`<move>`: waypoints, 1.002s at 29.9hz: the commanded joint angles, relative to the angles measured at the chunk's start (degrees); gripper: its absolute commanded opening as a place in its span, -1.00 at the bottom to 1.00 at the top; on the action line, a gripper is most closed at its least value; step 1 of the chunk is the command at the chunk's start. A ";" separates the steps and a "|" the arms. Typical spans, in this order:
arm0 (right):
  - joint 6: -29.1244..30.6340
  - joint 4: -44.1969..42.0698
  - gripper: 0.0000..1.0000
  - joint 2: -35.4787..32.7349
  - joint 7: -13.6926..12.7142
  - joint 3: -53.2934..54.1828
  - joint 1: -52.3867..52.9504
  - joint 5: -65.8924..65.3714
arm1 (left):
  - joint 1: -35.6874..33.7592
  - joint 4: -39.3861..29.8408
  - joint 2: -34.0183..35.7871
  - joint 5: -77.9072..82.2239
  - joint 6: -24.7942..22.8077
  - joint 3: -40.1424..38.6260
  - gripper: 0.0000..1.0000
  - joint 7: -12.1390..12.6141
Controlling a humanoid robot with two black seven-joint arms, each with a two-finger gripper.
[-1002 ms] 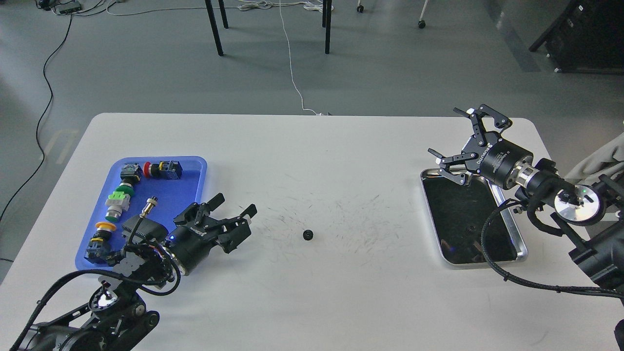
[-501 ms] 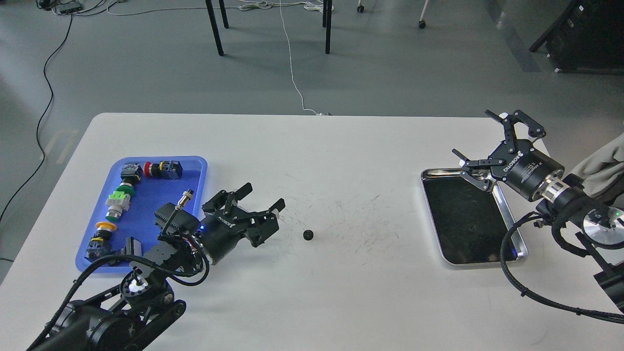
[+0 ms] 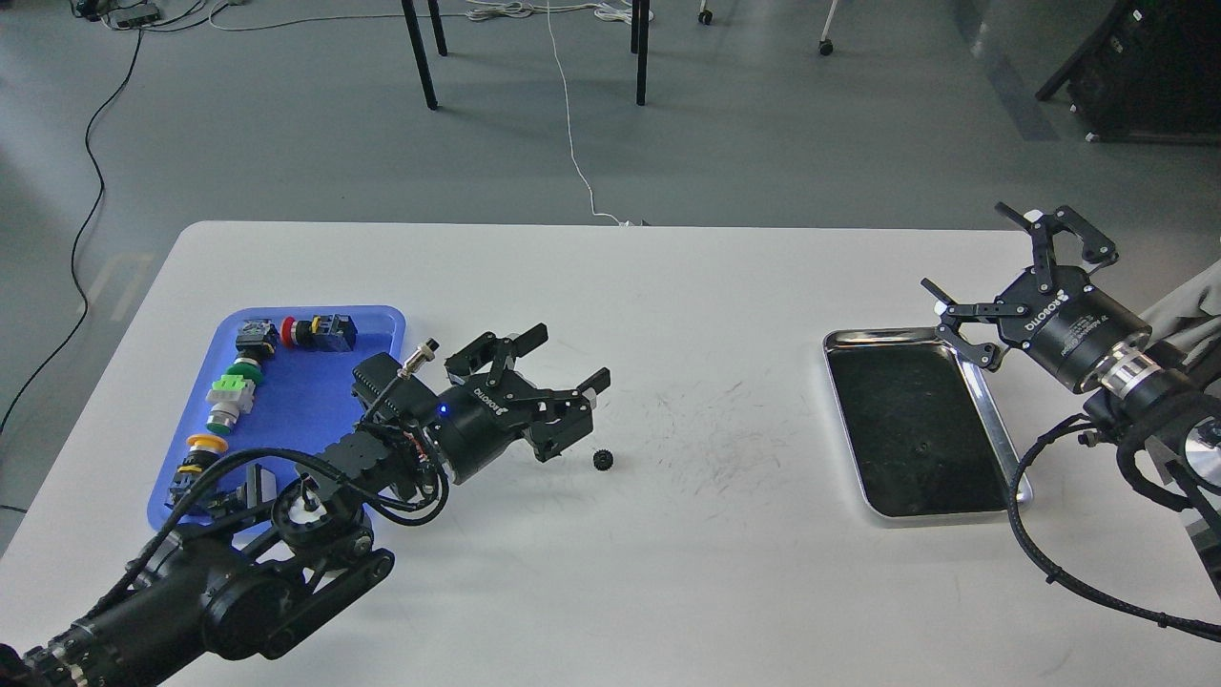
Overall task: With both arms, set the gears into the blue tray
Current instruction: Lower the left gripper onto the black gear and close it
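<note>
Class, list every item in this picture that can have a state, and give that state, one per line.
Left pincer: open, empty, just left of the gear.
Right pincer: open, empty, by the steel tray's far right corner.
Gear: lying flat on the table, untouched.
Blue tray: holds push-button switches, no gear.
Steel tray: nothing clearly inside.

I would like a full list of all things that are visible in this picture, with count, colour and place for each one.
gear: one, black, on the table centre, just right of the left end effector.
blue tray: one, bright blue, table left side.
push-button switches: about five, with red, green and yellow caps, in the blue tray.
steel tray: one, shiny with dark inside, table right side.
table: one, white, scuffed in the middle.
cables: several, black and white, on the grey floor behind.
left end effector: black, open, near the gear.
right end effector: black, open, above the steel tray's far right corner.
</note>
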 commanded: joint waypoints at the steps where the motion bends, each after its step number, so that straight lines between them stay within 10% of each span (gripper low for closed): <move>1: 0.00 -0.04 0.94 -0.04 -0.01 0.04 -0.51 -0.17 | 0.28 0.00 -1.42 0.00 -0.09 0.63 0.96 -0.08; 30: 0.00 0.05 0.93 -1.36 -0.01 1.71 -0.96 -0.17 | 0.37 10.37 -6.87 0.00 -0.97 8.81 0.91 -0.08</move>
